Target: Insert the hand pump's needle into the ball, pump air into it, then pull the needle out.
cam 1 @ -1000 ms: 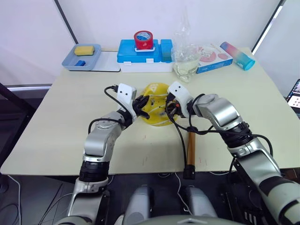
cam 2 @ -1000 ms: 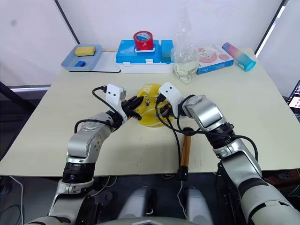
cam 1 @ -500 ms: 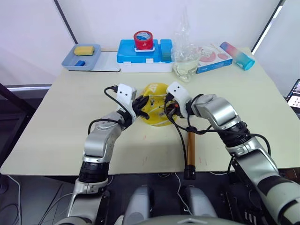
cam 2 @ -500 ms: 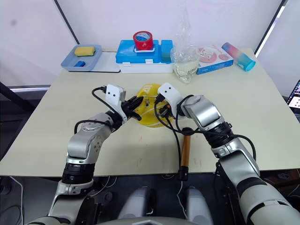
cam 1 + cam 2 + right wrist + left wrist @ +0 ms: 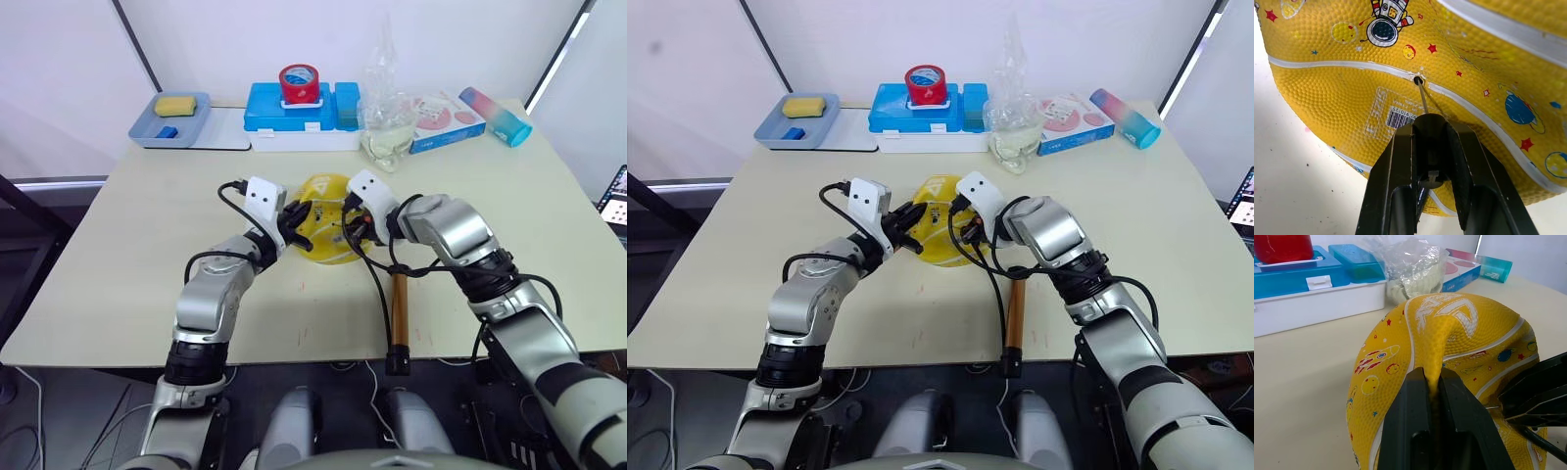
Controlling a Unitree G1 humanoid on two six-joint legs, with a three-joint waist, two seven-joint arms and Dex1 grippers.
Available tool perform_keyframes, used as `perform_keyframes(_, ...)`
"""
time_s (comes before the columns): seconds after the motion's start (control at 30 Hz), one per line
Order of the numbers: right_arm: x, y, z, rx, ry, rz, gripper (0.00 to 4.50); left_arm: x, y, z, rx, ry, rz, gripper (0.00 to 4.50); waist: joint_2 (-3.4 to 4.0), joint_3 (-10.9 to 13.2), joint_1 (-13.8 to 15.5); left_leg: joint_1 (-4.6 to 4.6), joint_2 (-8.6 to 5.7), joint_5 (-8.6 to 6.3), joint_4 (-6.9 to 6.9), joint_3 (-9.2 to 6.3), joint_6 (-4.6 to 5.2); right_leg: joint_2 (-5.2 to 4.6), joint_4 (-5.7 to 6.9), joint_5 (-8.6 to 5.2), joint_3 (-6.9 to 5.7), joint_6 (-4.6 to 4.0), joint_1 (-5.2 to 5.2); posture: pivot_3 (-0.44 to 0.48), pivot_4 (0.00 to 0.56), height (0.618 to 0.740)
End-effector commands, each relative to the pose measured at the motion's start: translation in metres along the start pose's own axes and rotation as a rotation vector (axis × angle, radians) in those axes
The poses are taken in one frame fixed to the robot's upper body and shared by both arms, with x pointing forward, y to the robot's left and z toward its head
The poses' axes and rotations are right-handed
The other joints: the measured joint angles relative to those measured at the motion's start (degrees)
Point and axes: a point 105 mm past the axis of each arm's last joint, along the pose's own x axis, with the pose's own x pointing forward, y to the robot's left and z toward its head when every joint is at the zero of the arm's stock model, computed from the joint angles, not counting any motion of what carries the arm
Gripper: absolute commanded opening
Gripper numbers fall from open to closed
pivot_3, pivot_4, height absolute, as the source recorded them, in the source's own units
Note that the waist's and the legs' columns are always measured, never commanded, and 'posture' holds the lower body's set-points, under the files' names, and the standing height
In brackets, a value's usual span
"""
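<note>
While the left claw [image 5: 1432,396] pinches a raised fold of the dented yellow ball [image 5: 326,231] at mid-desk [image 5: 118,264], the right claw [image 5: 1429,147], clenched on the needle's black fitting, holds the needle [image 5: 1421,95] with its tip right at the valve hole on the white seam beside the barcode. Whether the tip has entered the hole I cannot tell. The hand pump [image 5: 399,318] lies on the desk at the ball's 5 o'clock, near the front edge, its black hose [image 5: 377,284] looping up to the right claw.

The step in hand looks like insertion. To do it well, the needle should stay square to the valve and travel straight along its own line; any sideways push could bend the thin pin or skid it across the pebbled rubber. The left claw's pinch needs to brace the soft ball against the push, since a slack wall will cave rather than accept the needle.
</note>
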Motion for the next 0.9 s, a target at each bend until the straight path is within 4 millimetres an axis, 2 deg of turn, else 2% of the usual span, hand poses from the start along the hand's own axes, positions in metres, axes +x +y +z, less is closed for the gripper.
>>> perform_keyframes(0.03, -0.005, 0.002, 0.007, -0.003, -0.005, -0.004, 0.34, 0.001, -0.009, -0.019, -0.017, 0.067, -0.032, 0.06, 0.00, 0.0, 0.0, 0.00, 0.00, 0.00, 0.00, 0.00, 0.00, 0.00, 0.00, 0.00, 0.00, 0.00, 0.00, 0.000, 0.150, 0.739)
perform_keyframes(0.53, -0.003, 0.023, 0.023, 0.076, 0.015, 0.083, 0.34, 0.003, -0.010, -0.023, -0.007, 0.089, -0.050, 0.06, 0.01, 0.0, -0.2, -0.02, 0.03, 0.00, -0.05, 0.00, 0.00, -0.02, -0.04, 0.00, 0.00, 0.00, -0.05, 0.000, 0.150, 0.739)
perform_keyframes(0.7, -0.002, 0.023, 0.030, 0.124, 0.014, 0.080, 0.34, 0.003, -0.014, -0.025, -0.008, 0.093, -0.060, 0.06, 0.01, 0.0, -0.2, -0.03, 0.03, 0.00, -0.07, 0.00, -0.01, -0.02, -0.04, 0.00, 0.00, -0.01, -0.07, 0.000, 0.150, 0.739)
perform_keyframes(0.9, -0.003, 0.011, 0.025, 0.144, 0.031, 0.032, 0.34, 0.000, -0.008, -0.028, -0.007, 0.100, -0.045, 0.06, 0.01, 0.0, -0.3, -0.03, 0.05, -0.01, -0.08, 0.00, -0.01, -0.04, -0.04, -0.01, -0.01, -0.01, -0.08, 0.000, 0.150, 0.739)
